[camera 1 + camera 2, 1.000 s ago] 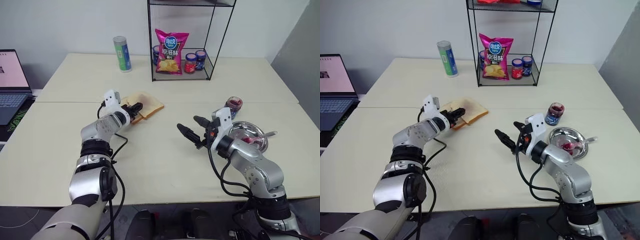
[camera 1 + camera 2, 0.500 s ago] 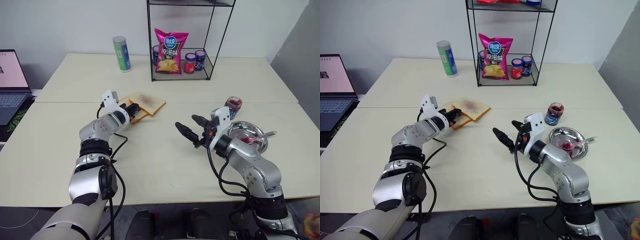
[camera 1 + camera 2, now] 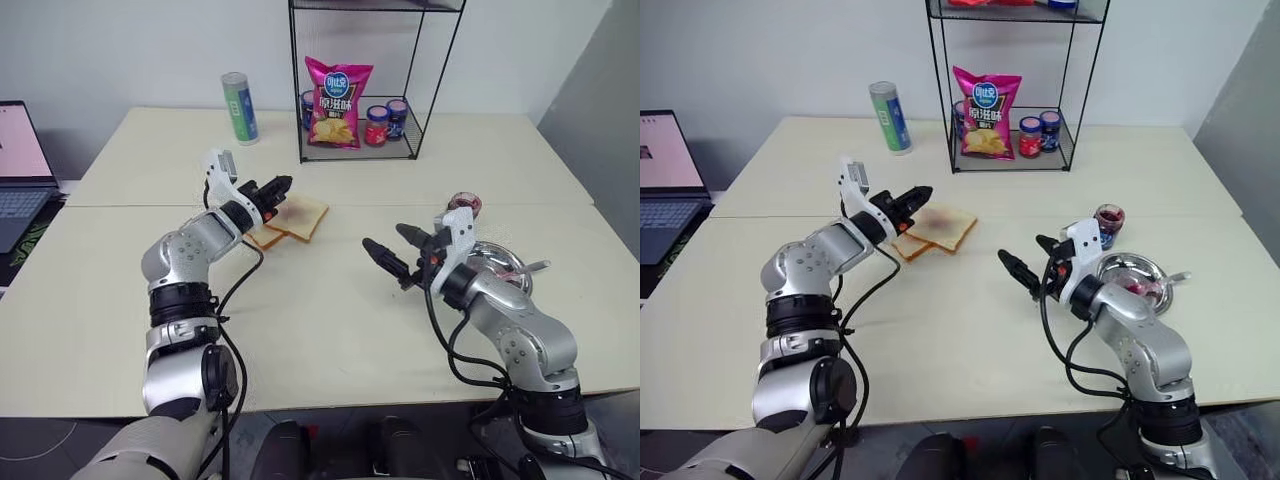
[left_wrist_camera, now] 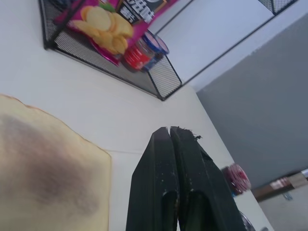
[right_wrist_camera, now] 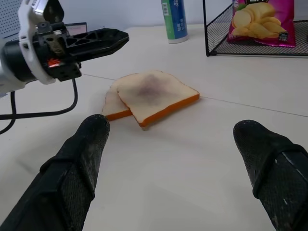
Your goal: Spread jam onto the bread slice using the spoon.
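Table (image 3: 330,330): pale cream, wide, a seam running 9-to-3 across its middle.
Wire shelf (image 3: 413,100): black frame, standing at 12 o'clock on the far half of the table; holds a pink crisp bag (image 3: 338,103) and three jars (image 3: 376,125) on its lowest tier.
Laptop (image 3: 18,165): at 9 o'clock, off the table's edge, screen lit.
Green can (image 3: 238,108): upright at 11 o'clock, just beside the shelf.
Steel dish (image 3: 505,268): round, at 3 o'clock, behind the right arm; red smears inside, a thin metal handle poking past its rim toward 3.
Open jar (image 3: 464,207): dark red contents, at 12 o'clock from the dish, close to it.
Bread slice (image 3: 299,215): lying flat near the table's centre, slightly toward 11; dark purple jam (image 5: 150,88) smeared at its middle; overlapping a second slice (image 5: 112,107) that peeks out at its 8 o'clock edge.
Left gripper (image 3: 277,186): clenched tight, nothing between the fingers; hovering above the table at 10 o'clock from the bread slice, tips pointing toward 3, clear of the bread.
Right gripper (image 3: 394,249): released, fingers spread wide, empty; held above the table at 4 o'clock from the bread slice, well apart from it, pointing toward 10.
Spoon: not clearly told; possibly the handle at the dish's rim.
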